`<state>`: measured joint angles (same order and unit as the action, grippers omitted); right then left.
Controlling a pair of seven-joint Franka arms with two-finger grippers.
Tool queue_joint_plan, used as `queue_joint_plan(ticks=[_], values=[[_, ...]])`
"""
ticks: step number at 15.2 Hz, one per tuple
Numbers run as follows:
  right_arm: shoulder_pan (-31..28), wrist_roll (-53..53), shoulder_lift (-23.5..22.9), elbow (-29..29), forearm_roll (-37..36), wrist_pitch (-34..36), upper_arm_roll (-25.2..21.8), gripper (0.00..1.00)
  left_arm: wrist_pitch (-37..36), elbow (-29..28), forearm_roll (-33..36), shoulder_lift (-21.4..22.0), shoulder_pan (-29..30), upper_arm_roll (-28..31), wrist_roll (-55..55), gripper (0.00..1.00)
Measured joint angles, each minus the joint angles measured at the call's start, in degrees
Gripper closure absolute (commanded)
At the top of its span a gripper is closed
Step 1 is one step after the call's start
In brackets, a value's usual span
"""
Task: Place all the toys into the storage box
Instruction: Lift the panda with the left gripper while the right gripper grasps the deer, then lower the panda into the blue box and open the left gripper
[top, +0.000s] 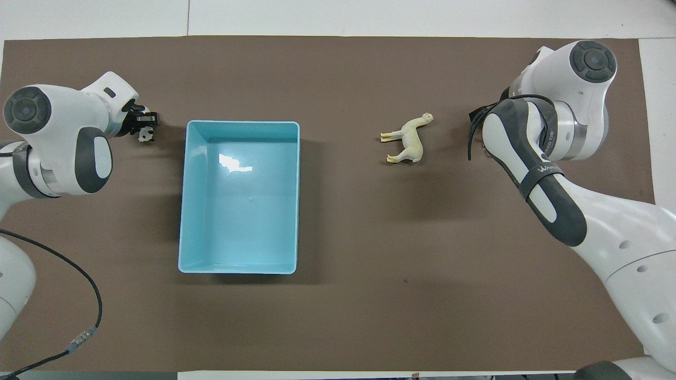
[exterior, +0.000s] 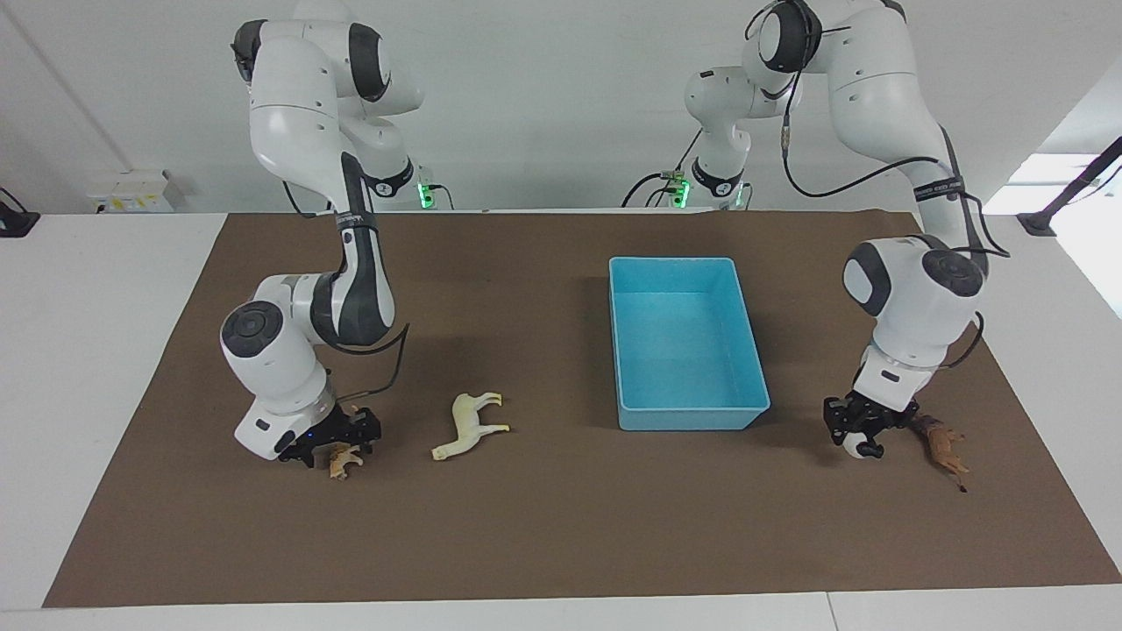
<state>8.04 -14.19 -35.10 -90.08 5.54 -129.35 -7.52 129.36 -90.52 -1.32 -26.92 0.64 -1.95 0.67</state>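
The light blue storage box (exterior: 624,333) (top: 182,211) stands empty on the brown mat. My right gripper (exterior: 340,445) is low at the right arm's end of the table and is open over the tan spotted cat (exterior: 343,459); the arm hides both in the overhead view. The cream-white horse (exterior: 469,425) (top: 409,140) lies on its side between the cat and the box. My left gripper (exterior: 857,438) (top: 140,124) is low at the left arm's end and is shut on the black-and-white panda (exterior: 854,449) (top: 145,135). The brown lion (exterior: 940,445) lies on the mat beside the left gripper.
The brown mat (exterior: 561,543) covers most of the white table. The box's wall toward the left arm's end stands close to the left gripper. A black stand (exterior: 1065,197) sits off the mat at the left arm's end.
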Motion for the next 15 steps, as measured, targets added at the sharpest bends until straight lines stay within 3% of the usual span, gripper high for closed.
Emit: queue_joint_plan(ticks=[2, 3, 5, 6, 8, 9, 10, 12, 15], values=[[0.1, 0.0, -0.1, -0.6, 0.0, 0.0, 0.1, 0.0, -7.8, 4.8, -2.8, 1.8, -1.2, -0.4, -2.6, 1.0], [0.1, 0.0, -0.1, -1.0, 0.0, 0.0, 0.1, 0.24, -10.9, 5.4, -3.2, 3.4, -2.6, -0.5, -5.1, 1.0], [0.0, 0.0, -0.1, -1.4, 0.0, 0.0, 0.1, 0.97, -15.0, 4.5, -3.4, 6.6, -7.5, -0.8, -12.3, 0.96], [0.0, 0.0, 0.0, -1.4, 0.0, 0.0, 0.0, 1.0, -15.7, 3.3, -3.4, 7.7, -10.6, -0.8, -15.9, 0.92], [-0.1, 0.0, 0.4, -1.4, 0.0, 0.0, 0.0, 1.0, -15.6, -1.3, -3.4, 9.7, -17.0, -0.9, -21.3, 0.65], [-0.1, 0.0, 0.5, -1.4, 0.0, 0.0, -0.1, 1.0, -14.9, -4.4, -3.3, 10.5, -19.3, -0.9, -22.6, 0.19], [-0.2, 0.0, 0.6, -1.4, 0.0, 0.0, -0.2, 1.0, -13.5, -7.4, -3.3, 11.3, -20.6, -0.8, -23.1, 0.0], [-0.2, 0.0, 0.6, -1.4, 0.0, 0.0, -0.2, 1.0, -10.8, -11.9, -3.3, 12.7, -21.1, -0.5, -23.1, 0.0], [-0.1, 0.0, 0.6, -1.3, 0.0, 0.1, -0.2, 1.0, -9.9, -12.3, -1.9, 14.2, -19.3, 0.9, -21.1, 0.0]])
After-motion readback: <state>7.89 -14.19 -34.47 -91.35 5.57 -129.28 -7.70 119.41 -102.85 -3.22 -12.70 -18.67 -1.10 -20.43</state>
